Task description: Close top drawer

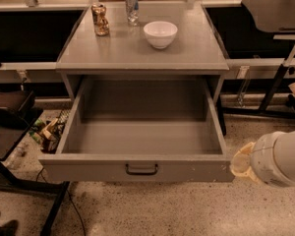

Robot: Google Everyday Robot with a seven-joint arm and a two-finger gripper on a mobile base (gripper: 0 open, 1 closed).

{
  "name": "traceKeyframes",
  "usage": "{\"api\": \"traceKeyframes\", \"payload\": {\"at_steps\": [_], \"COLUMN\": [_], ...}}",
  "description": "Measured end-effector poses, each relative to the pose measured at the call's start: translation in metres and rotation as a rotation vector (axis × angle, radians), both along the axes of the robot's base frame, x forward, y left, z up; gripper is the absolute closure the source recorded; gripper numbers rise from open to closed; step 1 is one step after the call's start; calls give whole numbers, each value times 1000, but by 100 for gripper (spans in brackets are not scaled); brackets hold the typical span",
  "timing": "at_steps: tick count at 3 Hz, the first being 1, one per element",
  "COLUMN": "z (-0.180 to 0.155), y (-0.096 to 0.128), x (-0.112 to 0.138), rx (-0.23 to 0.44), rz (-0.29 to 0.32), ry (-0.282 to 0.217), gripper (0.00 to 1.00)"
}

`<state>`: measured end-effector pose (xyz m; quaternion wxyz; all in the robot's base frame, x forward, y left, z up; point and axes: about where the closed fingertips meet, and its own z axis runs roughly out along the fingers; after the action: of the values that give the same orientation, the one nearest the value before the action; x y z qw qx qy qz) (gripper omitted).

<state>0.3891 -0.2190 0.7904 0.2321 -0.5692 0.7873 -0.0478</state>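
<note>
Open floor (162, 210) fronts the pulled-out top drawer (88, 171); the end effector (241, 164) hangs just beside its right front corner.

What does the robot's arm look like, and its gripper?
The arm is a smooth, rounded white shell, with no cables visible. At its tip the gripper is a pale cream, slightly translucent piece, at the lower right, beside the right front corner of the top drawer.

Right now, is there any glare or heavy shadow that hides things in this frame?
Camera view: soft sheen on the cabinet top around the bowl; the drawer is shaded at its back wall; the bays on either side are black shadow; the gripper, lower right by the drawer's front corner, is bright.
</note>
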Motion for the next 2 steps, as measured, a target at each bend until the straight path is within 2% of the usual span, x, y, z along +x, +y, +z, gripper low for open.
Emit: {"api": "traceKeyframes", "payload": {"at_steps": [1, 2], "z": [-40, -81], "y": [-9, -13], "x": [1, 3], "rx": [11, 36], "rz": [15, 20], "ry": [-14, -53], "gripper": [100, 100]}}
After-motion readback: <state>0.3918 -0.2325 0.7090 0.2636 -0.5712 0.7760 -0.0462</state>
